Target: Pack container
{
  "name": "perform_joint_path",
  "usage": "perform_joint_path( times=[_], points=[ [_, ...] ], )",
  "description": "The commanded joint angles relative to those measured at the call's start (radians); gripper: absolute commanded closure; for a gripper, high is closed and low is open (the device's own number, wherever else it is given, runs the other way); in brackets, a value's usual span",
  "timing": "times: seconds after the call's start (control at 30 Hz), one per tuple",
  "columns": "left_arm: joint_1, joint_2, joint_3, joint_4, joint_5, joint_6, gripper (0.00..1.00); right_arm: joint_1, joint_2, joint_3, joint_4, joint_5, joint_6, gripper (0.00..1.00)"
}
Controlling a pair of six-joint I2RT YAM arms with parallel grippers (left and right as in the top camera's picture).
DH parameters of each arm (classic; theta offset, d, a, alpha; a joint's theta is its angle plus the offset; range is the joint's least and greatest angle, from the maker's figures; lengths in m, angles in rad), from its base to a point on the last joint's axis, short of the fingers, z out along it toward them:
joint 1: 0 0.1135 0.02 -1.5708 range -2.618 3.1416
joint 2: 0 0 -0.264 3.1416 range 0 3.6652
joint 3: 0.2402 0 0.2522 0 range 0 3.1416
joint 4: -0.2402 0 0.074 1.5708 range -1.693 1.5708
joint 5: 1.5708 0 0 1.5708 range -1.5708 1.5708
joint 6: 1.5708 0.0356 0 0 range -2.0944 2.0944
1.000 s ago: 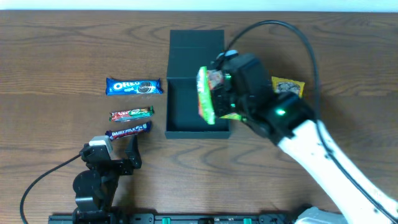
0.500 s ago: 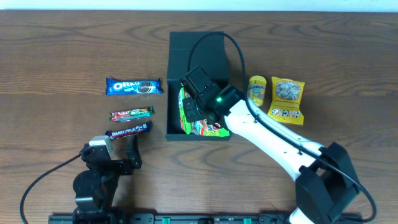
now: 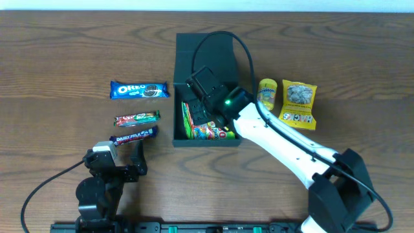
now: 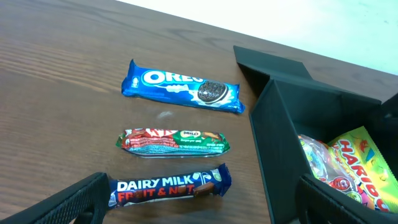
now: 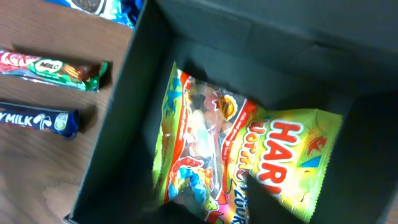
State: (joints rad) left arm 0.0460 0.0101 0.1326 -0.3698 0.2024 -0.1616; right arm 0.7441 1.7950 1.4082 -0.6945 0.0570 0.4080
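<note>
Haribo bag now flat in container, dark wood-grain table around

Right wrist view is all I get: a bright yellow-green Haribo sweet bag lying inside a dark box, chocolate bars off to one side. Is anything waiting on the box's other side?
Observer: Yes. A small yellow cylindrical tub and a flat yellow snack packet lie on the brown wooden table, right of the dark teal-green square container.
Operator: Is the other arm doing anything?
Observer: The left gripper sits low near the table's front edge, fingers wide open and empty, just short of the purple Dairy Milk bar.
</note>
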Motion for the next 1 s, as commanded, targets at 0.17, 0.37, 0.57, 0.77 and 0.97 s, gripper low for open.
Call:
perform_joint_path(
  times=[0.17,0.37,0.57,0.77,0.97],
  points=[
    [0.006,-0.006,-0.02,-0.008,0.001,-0.011,0.05,0.009,0.075,0.0,-0.035,0.017,-0.024,0.99],
    [0.006,-0.006,-0.02,-0.008,0.001,-0.011,0.05,0.009,0.206,0.001,-0.062,0.009,-0.024,0.99],
    [0.006,-0.006,-0.02,-0.008,0.001,-0.011,0.05,0.009,0.263,0.0,-0.056,-0.058,-0.051,0.99],
    [0.006,-0.006,-0.02,-0.008,0.001,-0.011,0.05,0.008,0.235,0.026,-0.089,-0.088,-0.126,0.99],
    [0.006,-0.006,-0.02,-0.007,0.001,-0.011,0.05,-0.004,0.061,0.116,-0.151,-0.088,-0.146,0.98]
  ],
)
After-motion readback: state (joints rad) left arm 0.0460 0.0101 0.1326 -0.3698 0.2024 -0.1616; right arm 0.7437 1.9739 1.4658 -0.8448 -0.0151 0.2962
